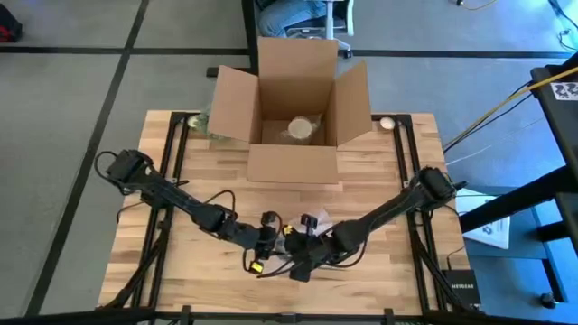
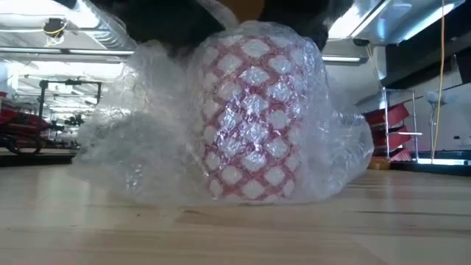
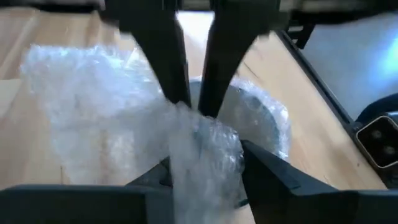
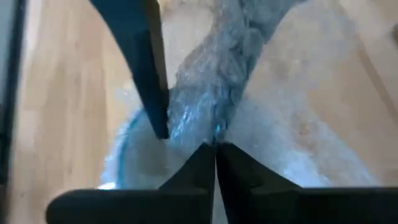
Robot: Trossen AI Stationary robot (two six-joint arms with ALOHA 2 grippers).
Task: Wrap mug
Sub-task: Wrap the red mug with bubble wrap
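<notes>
A mug (image 2: 254, 125) with a red lattice pattern stands upright on its base on the wooden table (image 1: 379, 181), near the front edge, swathed in clear bubble wrap (image 2: 125, 147). The wrap is gathered into a twisted bunch over the mug's mouth (image 3: 261, 118). Both grippers meet over it: my left gripper (image 3: 205, 171) is shut on the bunch, and my right gripper (image 4: 214, 146) is shut on it right beside. In the high view the arms (image 1: 289, 242) cover the mug. My left gripper has the gathered bunch of bubble wrap (image 3: 199, 155) between its two fingers, several layers crumpled together, above the mug's mouth. The wrap runs down around the mug, which stands on the table. My right gripper pinches the twisted neck of the bubble wrap (image 4: 202, 118) at its fingertips, several layers thick, coming from the side opposite my left gripper. The same pinch shows in the left wrist view, with its fingertips (image 3: 177, 93) on the bunch. The wrap below spreads over the mug.
An open cardboard box (image 1: 293, 153) stands at the table's far middle with a wrapped thing (image 1: 302, 129) inside. More bubble wrap (image 1: 200, 122) lies to the box's left, and a small round object (image 1: 387, 123) to its right. Bare wood lies between box and arms.
</notes>
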